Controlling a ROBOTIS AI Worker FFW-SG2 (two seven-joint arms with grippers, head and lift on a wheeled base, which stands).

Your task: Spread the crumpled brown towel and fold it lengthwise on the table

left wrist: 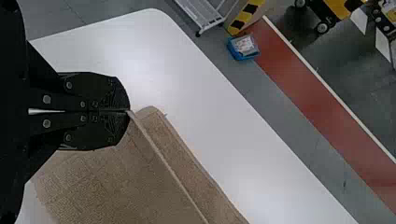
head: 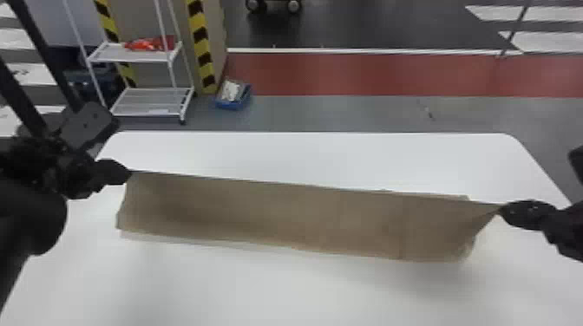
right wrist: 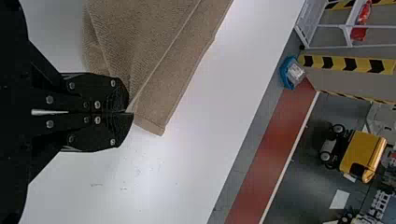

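The brown towel (head: 303,219) stretches across the white table, its upper edge held taut between both grippers and its lower part near or on the tabletop. At its left upper corner, my left gripper (head: 130,173) is shut on the cloth; my right gripper (head: 501,210) pinches the right upper corner, where the side slants inward. In the left wrist view, the left gripper (left wrist: 128,111) has its fingers together on a corner of the towel (left wrist: 102,182). The right wrist view has the right gripper (right wrist: 131,112) closed on the towel edge (right wrist: 140,42), with another layer lying beyond the raised edge.
The white table (head: 303,151) extends in front of and behind the towel. Past its far edge stand a white wire rack (head: 149,102) with a red item and a blue bin (head: 234,95) on the floor.
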